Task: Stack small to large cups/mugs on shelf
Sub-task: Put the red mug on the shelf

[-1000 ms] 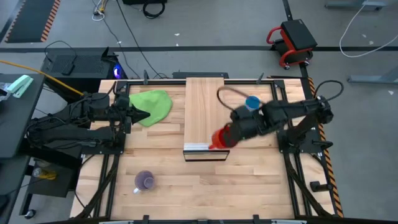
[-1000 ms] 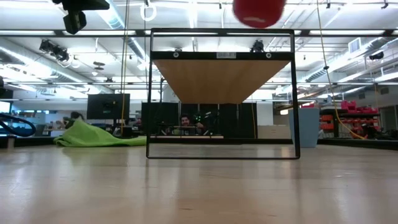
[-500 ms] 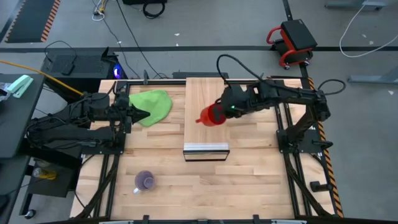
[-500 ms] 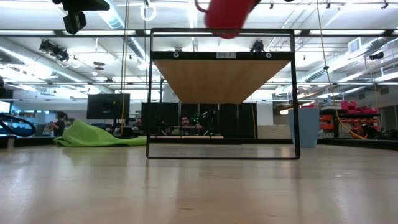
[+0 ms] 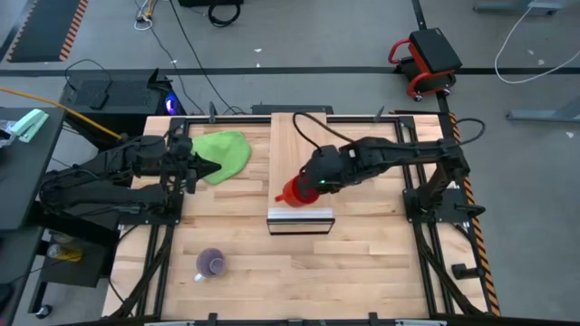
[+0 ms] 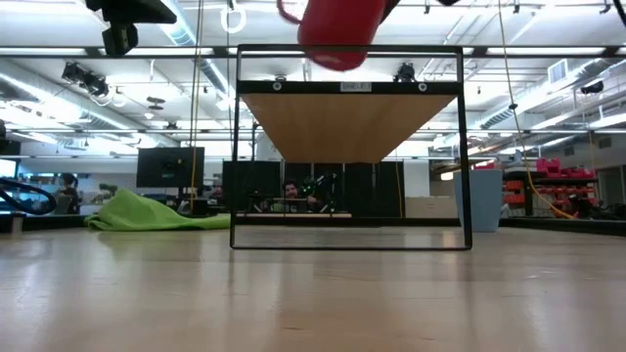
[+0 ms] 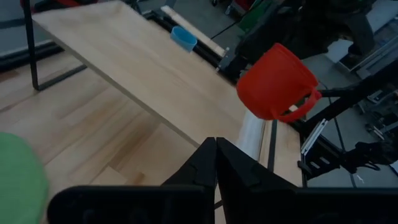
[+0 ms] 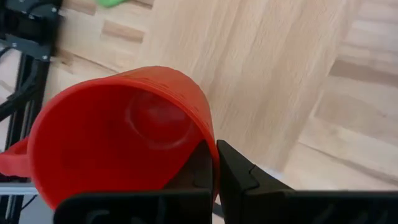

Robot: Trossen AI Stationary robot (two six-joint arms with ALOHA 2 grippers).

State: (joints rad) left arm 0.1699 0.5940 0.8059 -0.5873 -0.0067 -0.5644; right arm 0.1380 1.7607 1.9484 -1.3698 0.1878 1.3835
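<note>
Fingers of the right gripper (image 8: 214, 163) pinch the rim of the red mug (image 5: 298, 190), holding it in the air over the front end of the shelf (image 5: 292, 145). No cup sits on the shelf so far. I think the job has barely begun. The blue cup (image 7: 183, 38) waits beyond the shelf, the purple mug (image 5: 211, 263) sits on the table in front of the shelf. The left gripper (image 7: 215, 149) rests pressed together beside the shelf.

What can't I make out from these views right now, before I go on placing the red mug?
- Light-blue cup: hidden under the right arm in the high view; small and far in the left wrist view.
- Red mug: cut off by the top edge in the low view, so its height above the shelf is unclear.
- Right tool: its grip is hidden under the arm in the high view.
- Purple mug: too small for detail.
</note>
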